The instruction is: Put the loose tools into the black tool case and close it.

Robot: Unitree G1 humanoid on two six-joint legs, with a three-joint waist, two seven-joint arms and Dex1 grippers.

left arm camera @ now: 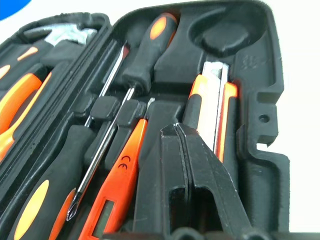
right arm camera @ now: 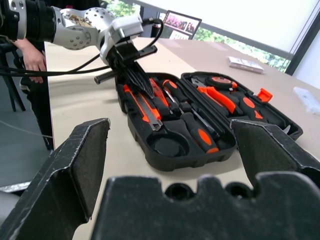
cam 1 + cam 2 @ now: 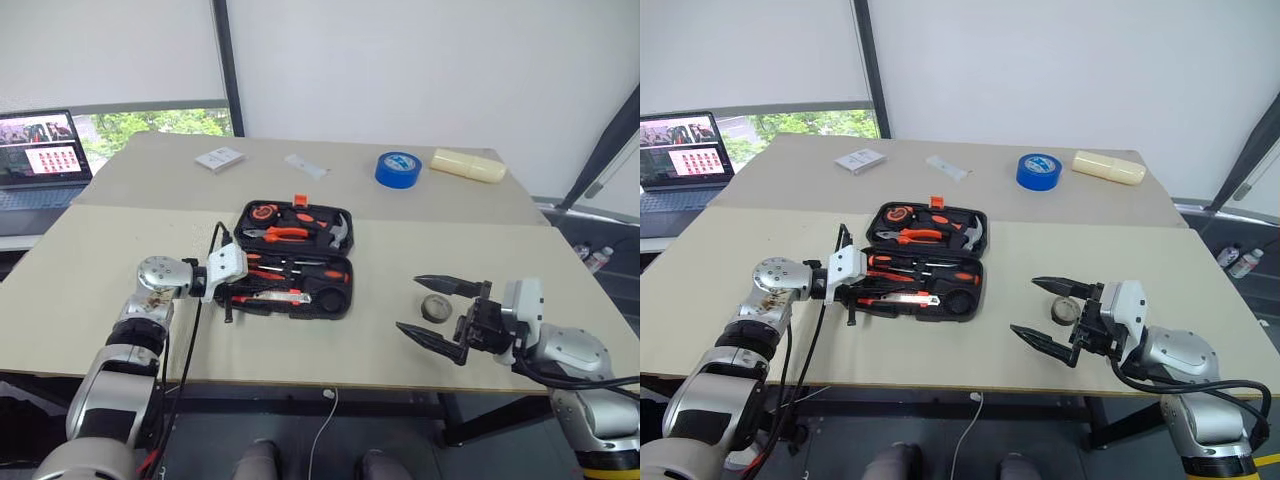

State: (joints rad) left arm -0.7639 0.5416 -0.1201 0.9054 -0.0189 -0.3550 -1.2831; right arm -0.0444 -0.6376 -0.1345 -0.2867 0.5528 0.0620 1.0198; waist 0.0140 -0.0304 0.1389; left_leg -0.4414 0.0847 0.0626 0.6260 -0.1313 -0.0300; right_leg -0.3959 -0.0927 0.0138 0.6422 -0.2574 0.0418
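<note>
tape roll (image 3: 436, 307) lies on worktop (image 3: 90, 260) between right gripper (image 3: 436, 310) wide-apart fingers, seemingly untouched | left gripper (image 3: 229, 300) pressed together over open tool case (image 3: 330, 305) | right arm nearer

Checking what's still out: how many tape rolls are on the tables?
2. The blue roll sits on the far table, right of centre. The grey roll lies on the near table, right of the case, by the open right gripper.

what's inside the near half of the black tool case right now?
In the black tool case: two black-and-orange screwdrivers, an orange tester screwdriver, the utility knife. Round recess empty. Shut left gripper covers part of one slot.
</note>
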